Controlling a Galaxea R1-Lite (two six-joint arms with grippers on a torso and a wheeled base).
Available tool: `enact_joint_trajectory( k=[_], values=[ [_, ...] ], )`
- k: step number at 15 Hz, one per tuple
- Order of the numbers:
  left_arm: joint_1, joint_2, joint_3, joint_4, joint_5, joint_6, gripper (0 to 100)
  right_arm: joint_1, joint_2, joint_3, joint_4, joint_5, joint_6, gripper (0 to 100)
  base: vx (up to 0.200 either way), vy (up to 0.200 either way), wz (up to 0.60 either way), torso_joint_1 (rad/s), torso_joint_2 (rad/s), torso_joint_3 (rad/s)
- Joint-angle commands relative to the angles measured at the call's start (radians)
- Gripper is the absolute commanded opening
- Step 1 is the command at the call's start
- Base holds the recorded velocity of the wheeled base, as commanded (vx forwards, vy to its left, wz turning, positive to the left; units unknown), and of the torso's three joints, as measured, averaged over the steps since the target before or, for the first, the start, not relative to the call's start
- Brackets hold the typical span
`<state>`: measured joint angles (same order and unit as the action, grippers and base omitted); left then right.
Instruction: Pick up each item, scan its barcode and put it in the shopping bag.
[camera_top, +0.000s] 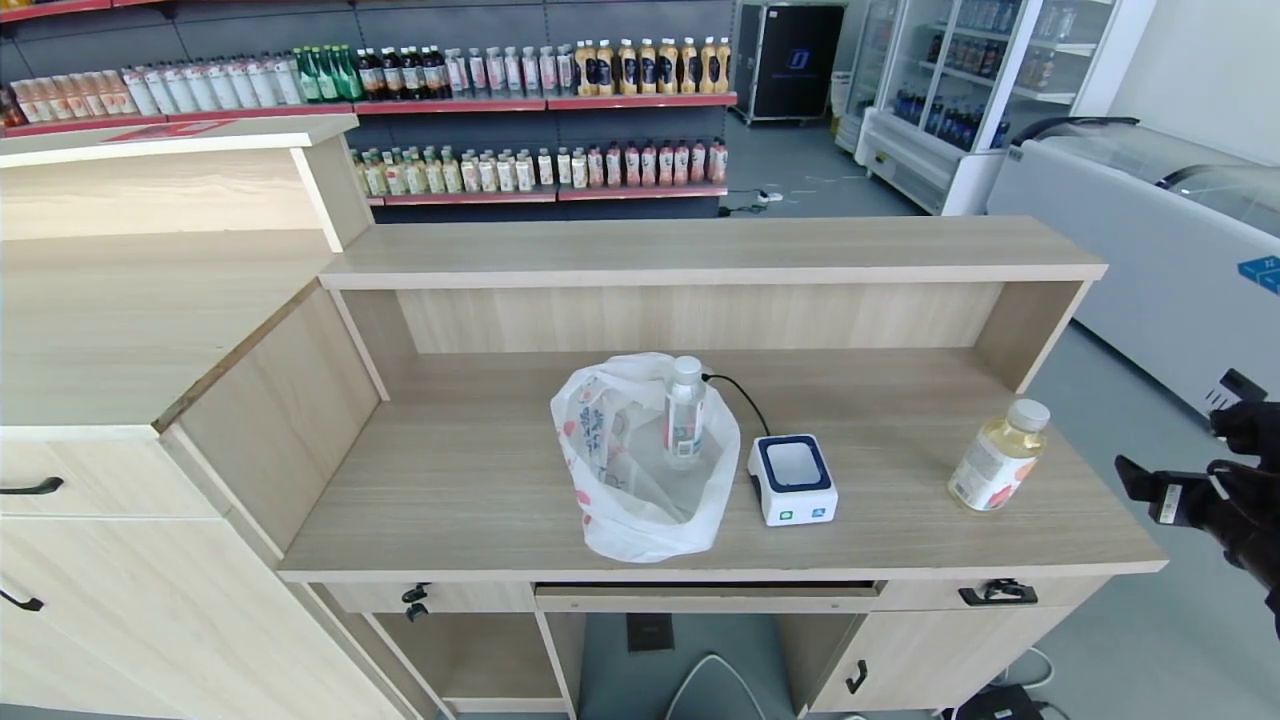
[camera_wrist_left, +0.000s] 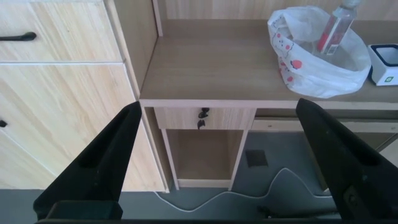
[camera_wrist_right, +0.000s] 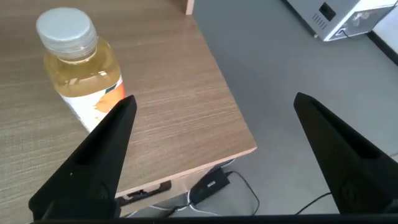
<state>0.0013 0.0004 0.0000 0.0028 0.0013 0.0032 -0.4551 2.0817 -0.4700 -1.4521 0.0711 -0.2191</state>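
A white shopping bag (camera_top: 640, 480) stands open in the middle of the wooden counter (camera_top: 480, 500), with a clear bottle (camera_top: 684, 410) upright inside it. To its right sits the white barcode scanner (camera_top: 792, 478). A yellow juice bottle (camera_top: 1000, 455) with a white cap stands near the counter's right end. My right gripper (camera_top: 1190, 435) hovers open just beyond that end, level with the juice bottle (camera_wrist_right: 78, 68), which is off to one side of the right gripper (camera_wrist_right: 214, 102). My left gripper (camera_wrist_left: 219, 111) is open and low, in front of the counter's left front, facing the drawer and open cubby under it.
A raised shelf (camera_top: 700, 250) runs along the counter's back and a taller cabinet (camera_top: 150, 300) closes its left side. Drawers with keys (camera_top: 995, 592) sit under the front edge. A chest freezer (camera_top: 1150, 220) stands to the right across open floor.
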Motion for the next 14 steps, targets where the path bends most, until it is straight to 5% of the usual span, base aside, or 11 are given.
enact_joint_trajectory(
  k=[1,14],
  values=[
    [0.0,0.0,0.0,0.0,0.0,0.0,100,0.035,0.089,-0.029,-0.004,0.004,-0.009,100,0.0,0.0,0.0,0.0,0.0,0.0],
    [0.0,0.0,0.0,0.0,0.0,0.0,100,0.115,0.264,-0.208,-0.008,0.046,-0.078,100,0.0,0.0,0.0,0.0,0.0,0.0]
  ],
)
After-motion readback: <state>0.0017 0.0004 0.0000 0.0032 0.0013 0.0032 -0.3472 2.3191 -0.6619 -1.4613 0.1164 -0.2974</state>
